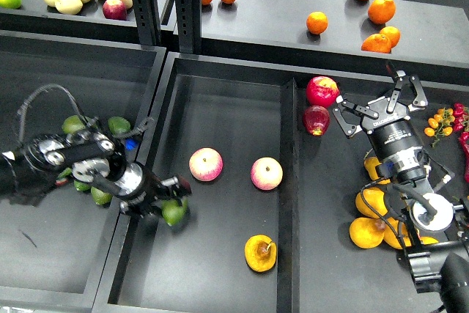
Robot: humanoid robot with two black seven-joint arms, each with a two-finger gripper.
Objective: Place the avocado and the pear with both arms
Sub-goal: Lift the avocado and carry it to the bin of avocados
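Observation:
My left gripper (170, 197) is shut on a glossy green avocado (174, 212) and holds it above the near left part of the middle tray (220, 100). The golden pear (260, 253) with a brown stem lies on the tray floor near the front, to the right of the avocado. My right gripper (379, 105) is open and empty, over the right tray, near two red apples (321, 91).
Two pink-yellow apples (206, 164) (267, 174) lie in the middle tray. More avocados (119, 124) lie in the left tray behind my left arm. Yellow-orange fruit (366, 233) lies under my right arm. Oranges (316, 23) sit on the back shelf.

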